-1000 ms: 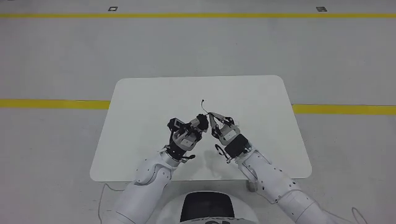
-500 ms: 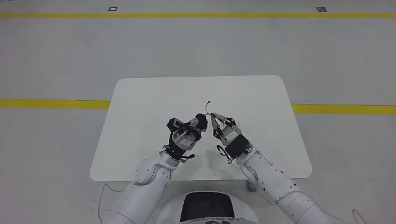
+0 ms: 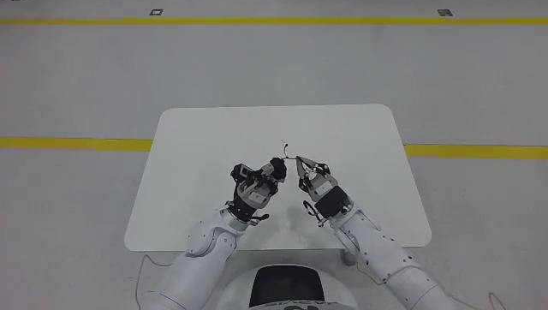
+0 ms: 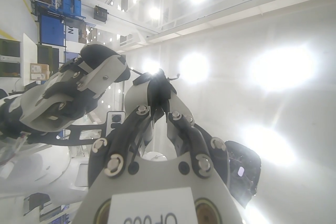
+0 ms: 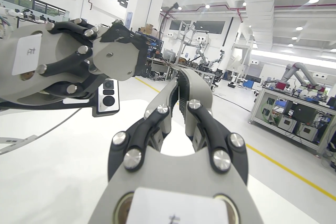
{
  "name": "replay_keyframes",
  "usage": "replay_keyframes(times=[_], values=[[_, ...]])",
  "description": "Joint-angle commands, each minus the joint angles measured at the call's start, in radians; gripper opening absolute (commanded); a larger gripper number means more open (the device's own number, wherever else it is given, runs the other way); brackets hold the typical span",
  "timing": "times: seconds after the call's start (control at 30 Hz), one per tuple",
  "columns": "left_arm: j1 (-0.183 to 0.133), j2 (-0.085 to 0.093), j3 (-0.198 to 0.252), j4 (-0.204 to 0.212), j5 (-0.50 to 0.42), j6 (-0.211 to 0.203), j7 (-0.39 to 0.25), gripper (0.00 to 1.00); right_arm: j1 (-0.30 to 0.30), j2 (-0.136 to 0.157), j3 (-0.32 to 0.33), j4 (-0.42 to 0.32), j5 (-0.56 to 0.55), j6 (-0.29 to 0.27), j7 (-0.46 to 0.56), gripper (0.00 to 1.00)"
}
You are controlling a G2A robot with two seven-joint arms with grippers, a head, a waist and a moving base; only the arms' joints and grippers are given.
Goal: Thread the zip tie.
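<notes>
**Threading the zip tie, both tools pinching it**

Over the near middle of the white counter [image 3: 205, 139], the left tool [image 3: 276, 169] has its fingers pressed together on 1 part of the zip tie [image 3: 285, 150]. The tie is a thin dark strand that curls up between the 2 tools, clear of the counter. Just to the right, the right tool [image 3: 300, 164] is also pressed together, pinching another stretch of the strand at its fingertips. The 2 tools sit close, tips turned toward each other, and do not touch.

The threading itself seems to be the step in hand. Both tools grip the strand, and the tail is probably already through the slot in the head and being drawn out by the right tool. The slot itself is too small to make out.

The next move likely calls for a steady left tool. The right tool would then keep pulling the tail away to the right, without twisting. The strand looks springy and could bow aside.

Compared with 1 s ago, the left tool has kept its place. The strand stood taller then and leaned left, and it now bends lower between the tips. The right tool has drawn slightly to the right, opening a small gap.
</notes>
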Motion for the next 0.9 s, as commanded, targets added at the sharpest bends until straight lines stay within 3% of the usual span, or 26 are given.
replay_keyframes(times=[0.0, 0.87], values=[[0.000, 0.001, 0.001, 0.000, -0.001, 0.000, 0.000, 0.00, -0.002, 0.000, 0.005, 0.001, 0.000, -0.001, -0.001, 0.00], [-0.011, 0.008, 0.013, 0.011, -0.011, 0.000, 0.011, 0.00, -0.019, -0.006, 0.058, 0.021, -0.004, -0.014, -0.007, 0.00]])
